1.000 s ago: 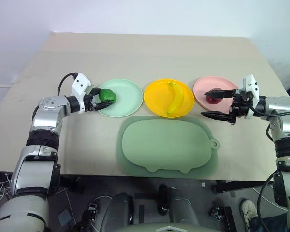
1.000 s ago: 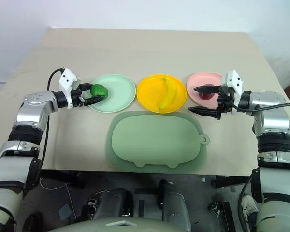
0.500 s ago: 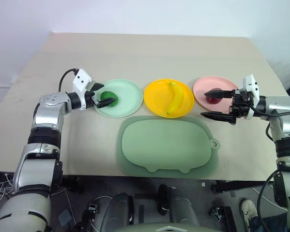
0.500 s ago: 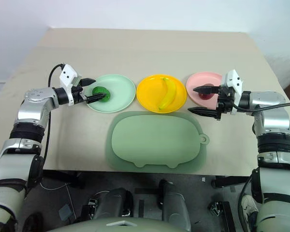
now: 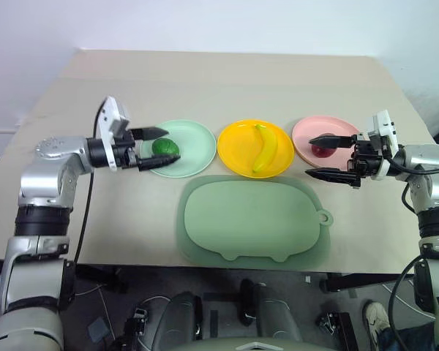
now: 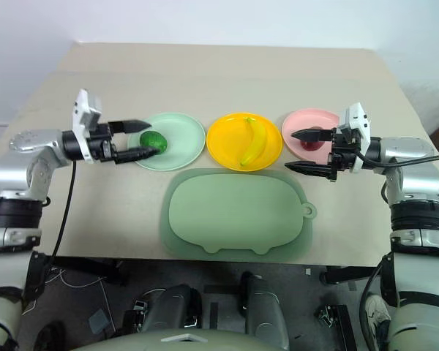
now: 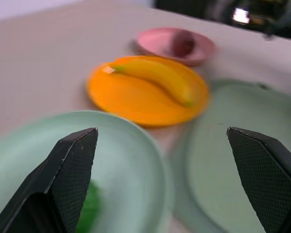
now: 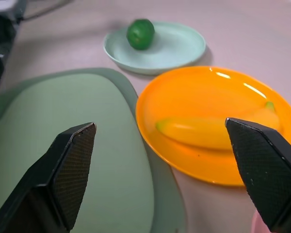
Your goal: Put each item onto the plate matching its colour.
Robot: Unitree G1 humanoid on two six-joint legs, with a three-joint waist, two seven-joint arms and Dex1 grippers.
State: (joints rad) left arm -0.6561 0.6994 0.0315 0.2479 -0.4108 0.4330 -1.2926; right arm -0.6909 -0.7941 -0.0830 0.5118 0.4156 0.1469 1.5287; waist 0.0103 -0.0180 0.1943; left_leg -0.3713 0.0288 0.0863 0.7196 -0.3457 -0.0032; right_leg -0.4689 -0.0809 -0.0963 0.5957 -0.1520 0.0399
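No text, label, brand, number or sign can be read on anything in these views.

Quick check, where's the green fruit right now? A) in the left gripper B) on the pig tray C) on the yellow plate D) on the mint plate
D: the green fruit lies on the mint plate, and the left gripper stands open beside it at the plate's edge, not closed on it.

light: bright, even | shadows: soft | left wrist view: blurred (right wrist sharper)
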